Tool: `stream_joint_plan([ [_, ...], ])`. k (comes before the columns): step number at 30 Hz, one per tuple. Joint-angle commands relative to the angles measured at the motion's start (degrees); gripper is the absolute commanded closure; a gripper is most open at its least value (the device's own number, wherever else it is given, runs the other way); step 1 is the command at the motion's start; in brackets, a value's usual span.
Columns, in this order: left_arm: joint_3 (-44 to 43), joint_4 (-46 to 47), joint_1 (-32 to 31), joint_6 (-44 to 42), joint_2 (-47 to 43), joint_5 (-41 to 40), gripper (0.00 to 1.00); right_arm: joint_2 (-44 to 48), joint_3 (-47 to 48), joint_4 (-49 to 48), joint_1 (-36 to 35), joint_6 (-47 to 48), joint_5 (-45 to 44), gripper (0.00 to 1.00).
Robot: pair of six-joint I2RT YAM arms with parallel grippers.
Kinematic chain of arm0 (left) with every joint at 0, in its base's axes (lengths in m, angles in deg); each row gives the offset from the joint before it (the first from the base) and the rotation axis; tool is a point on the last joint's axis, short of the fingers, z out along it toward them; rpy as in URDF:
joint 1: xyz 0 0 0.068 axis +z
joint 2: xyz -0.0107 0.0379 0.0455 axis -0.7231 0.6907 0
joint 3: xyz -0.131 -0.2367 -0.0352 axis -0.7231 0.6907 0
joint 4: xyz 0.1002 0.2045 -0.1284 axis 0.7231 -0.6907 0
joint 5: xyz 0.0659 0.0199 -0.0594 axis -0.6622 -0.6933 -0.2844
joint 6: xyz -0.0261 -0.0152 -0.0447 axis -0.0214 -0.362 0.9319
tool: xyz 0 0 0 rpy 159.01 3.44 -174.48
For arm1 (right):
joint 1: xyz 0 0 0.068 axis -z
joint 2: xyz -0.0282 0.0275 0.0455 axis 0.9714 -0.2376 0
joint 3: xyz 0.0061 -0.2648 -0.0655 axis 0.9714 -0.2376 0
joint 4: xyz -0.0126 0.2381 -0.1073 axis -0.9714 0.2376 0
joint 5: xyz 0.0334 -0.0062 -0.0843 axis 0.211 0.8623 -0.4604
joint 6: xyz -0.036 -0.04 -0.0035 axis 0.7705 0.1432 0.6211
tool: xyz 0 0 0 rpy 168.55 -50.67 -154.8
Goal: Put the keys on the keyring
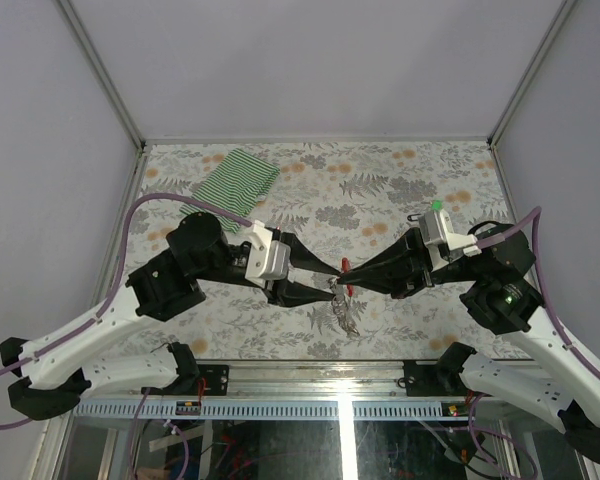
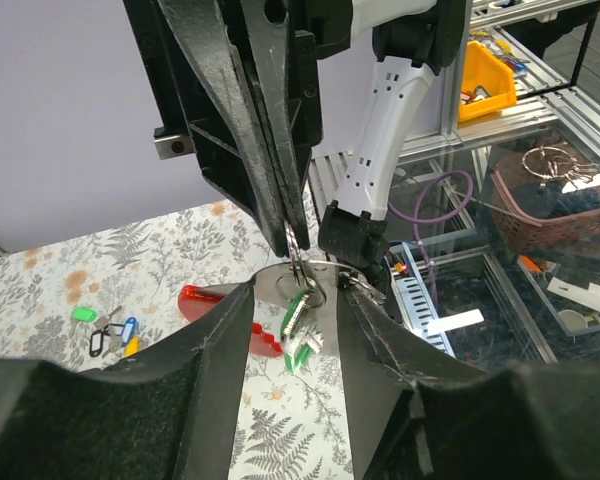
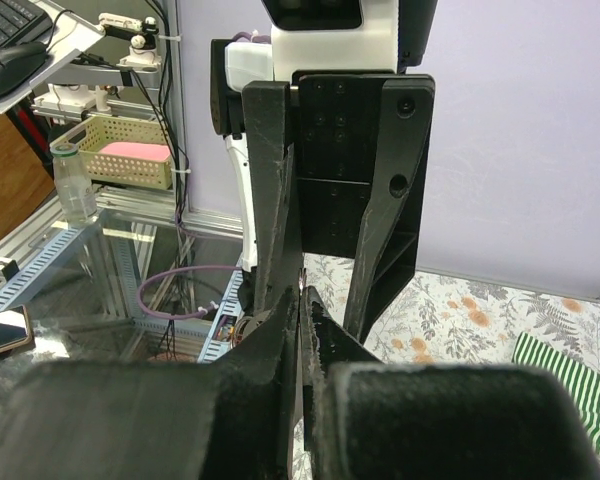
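Floral table (image 1: 410,190); left end effector (image 2: 300,292) part open around keyring (image 2: 278,284), keys (image 2: 298,322) hanging lengthwise downward; right end effector (image 2: 290,238) pinched shut.

Table cover (image 1: 400,190) pale w/ grey fern print & orange blooms; cloth (image 1: 235,180) far back-left of keyring (image 2: 208,298) is green/white striped. Keyring = red loop + silvery strip, key (image 2: 298,322) beside it w/ green tag; other keys (image 2: 84,314) near keyring tagged green, blue, yellow.
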Motion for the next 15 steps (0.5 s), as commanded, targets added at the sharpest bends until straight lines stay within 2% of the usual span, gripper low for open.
stream_joint_plan([
  [1,-1.4,1.8,-0.2,0.5,0.5,2.5,0.61,0.8,1.2,-3.5,-0.3,0.2,-1.5,1.0],
  [15,-0.3,1.8,-0.3,0.1,-1.9,-4.0,0.95,1.5,1.4,-2.3,-0.3,1.0,-2.8,1.0],
])
